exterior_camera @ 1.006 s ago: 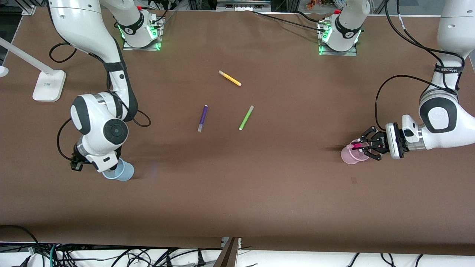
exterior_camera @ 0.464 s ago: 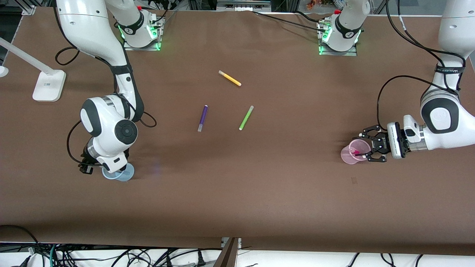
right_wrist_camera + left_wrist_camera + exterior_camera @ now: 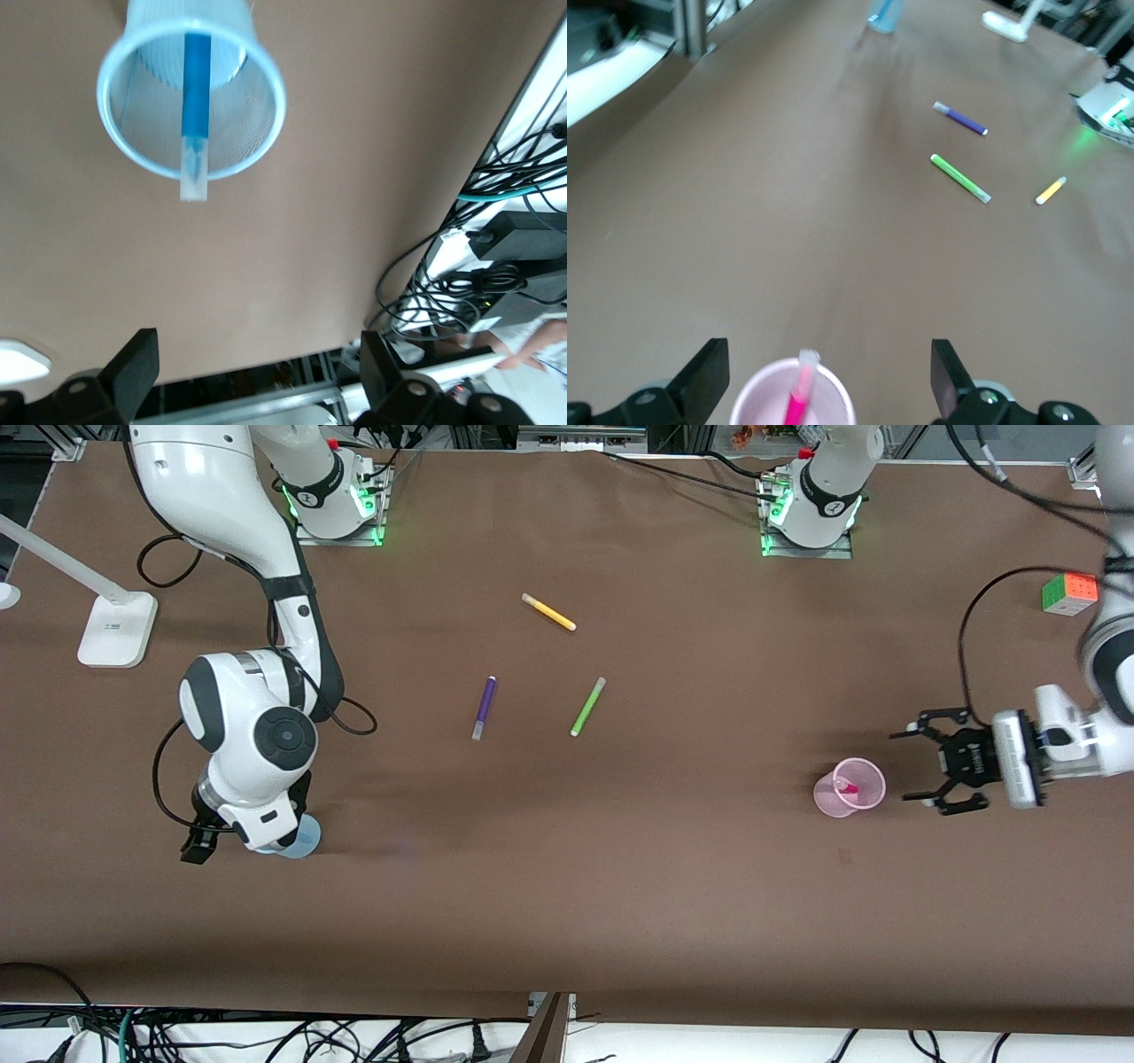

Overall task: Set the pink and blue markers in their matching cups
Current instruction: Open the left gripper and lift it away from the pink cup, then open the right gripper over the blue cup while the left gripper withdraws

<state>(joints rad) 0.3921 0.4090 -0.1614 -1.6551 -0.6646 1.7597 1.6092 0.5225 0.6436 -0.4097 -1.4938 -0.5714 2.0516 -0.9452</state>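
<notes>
The magenta-pink felt marker (image 3: 848, 787) stands inside the pale pink translucent plastic cup (image 3: 850, 787) at the right of the front view, and the left gripper (image 3: 920, 767), just beside that cup toward the left arm's end of the table (image 3: 673, 886), has its fingers (image 3: 905, 733) spread wide and empty. At the lower left of the front view, the bright blue felt marker (image 3: 194, 97) leans in the pale blue translucent plastic cup (image 3: 191, 97), its pale cap over the rim, with the right gripper (image 3: 257, 372) above it, fingers (image 3: 133, 363) wide apart and holding nothing. Both placements look complete, so the step in hand is probably retreat: each arm should lift clear without clipping a rim, since these light cups would tip easily.
</notes>
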